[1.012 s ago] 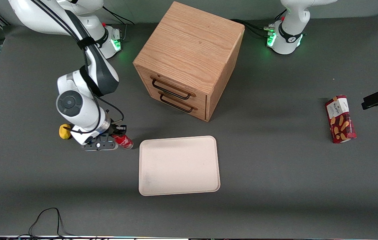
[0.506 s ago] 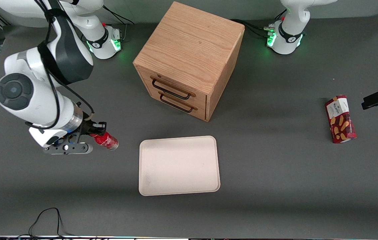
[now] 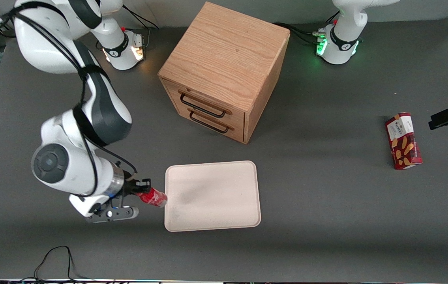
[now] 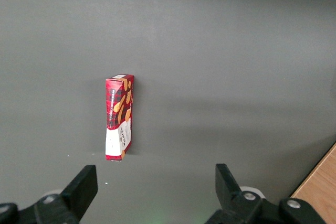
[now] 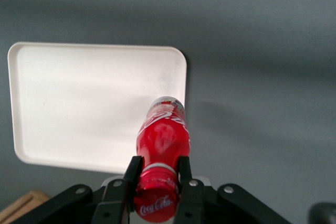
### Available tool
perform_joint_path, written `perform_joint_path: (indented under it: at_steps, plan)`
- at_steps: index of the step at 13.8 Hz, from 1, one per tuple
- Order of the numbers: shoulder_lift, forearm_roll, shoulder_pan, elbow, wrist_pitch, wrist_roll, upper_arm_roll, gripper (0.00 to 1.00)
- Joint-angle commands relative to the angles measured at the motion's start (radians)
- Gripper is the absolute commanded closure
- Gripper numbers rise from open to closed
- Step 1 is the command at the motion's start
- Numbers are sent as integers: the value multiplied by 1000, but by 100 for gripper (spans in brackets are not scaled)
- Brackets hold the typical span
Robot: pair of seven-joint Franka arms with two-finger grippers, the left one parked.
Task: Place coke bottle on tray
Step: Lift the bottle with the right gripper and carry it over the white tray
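Gripper pinching the small glossy red coke bottle at its neck (light, rigid, probably slippery), beside the cream rectangular tray.

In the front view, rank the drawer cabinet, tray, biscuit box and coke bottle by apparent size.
1. drawer cabinet
2. tray
3. biscuit box
4. coke bottle, held aloft by the pincer at the tray's edge, so it looks slightly enlarged.
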Motion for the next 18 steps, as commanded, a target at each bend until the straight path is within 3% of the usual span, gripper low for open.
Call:
perform_joint_path:
  at_steps: [1,5,8,9,10,14,18]
  plan:
    - [98,-13,22,76,64,-16,11,100]
    - [149,-24,45,56,130,-7,8,100]
    - [162,-73,45,53,133,-7,8,96]
    - [162,-73,45,46,133,-10,8,81]
    - [160,-75,45,39,135,-8,8,1]
    - [108,-71,41,17,108,-4,9,0]
    - [-232,-33,8,-336,67,-17,-4,0]
